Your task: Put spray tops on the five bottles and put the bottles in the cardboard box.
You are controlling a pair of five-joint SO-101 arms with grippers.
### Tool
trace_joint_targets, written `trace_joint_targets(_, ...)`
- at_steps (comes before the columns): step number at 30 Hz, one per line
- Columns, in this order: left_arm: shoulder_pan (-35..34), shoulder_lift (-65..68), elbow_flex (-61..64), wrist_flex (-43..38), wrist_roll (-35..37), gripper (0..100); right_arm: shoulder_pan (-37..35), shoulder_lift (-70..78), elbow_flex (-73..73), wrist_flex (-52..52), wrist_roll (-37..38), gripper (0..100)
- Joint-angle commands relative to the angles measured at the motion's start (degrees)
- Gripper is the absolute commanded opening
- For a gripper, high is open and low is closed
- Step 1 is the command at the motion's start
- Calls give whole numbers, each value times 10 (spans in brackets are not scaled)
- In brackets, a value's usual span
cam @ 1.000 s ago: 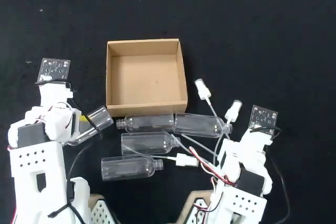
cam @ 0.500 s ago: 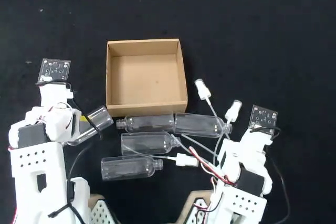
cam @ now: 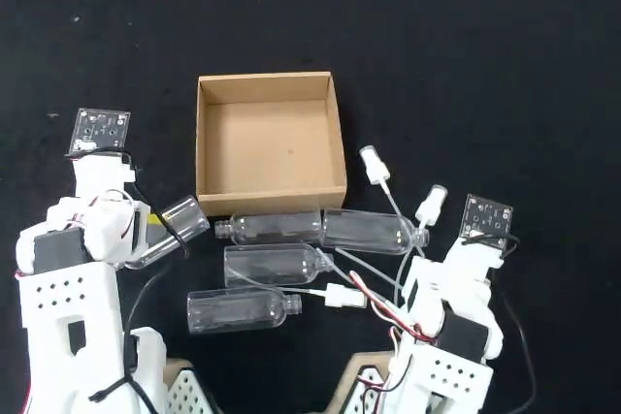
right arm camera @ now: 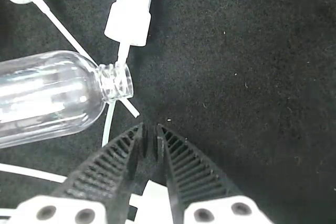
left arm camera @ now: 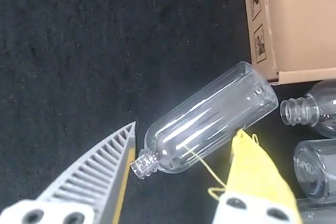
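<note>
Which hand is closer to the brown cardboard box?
Left. The left hand hangs just off the brown cardboard box's near-left corner; the right hand lies farther out from its near-right corner.

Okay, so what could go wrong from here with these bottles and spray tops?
The left end effector has yet to grip its slantwise bottle, which may pivot or slip. The spray tops' thin tubes cross between the lying bottles; pulling one could drag the others.

Bottles (cam: pixel 277 264) before cardboard box (cam: pixel 272 201); spray tops (cam: pixel 375 164) at right.
</note>
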Motion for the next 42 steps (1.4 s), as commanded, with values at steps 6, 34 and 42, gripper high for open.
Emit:
trace_joint_targets(6,-7,4,-76,108,-116,191,11,-44,-2,4,5,12)
trace_joint_targets(34,-1,287,-49,-103,-287,263,8,-44,-2,4,5,12)
trace_joint_targets(42,0,285,-3,-146,-285,245,8,-44,-2,4,5,11)
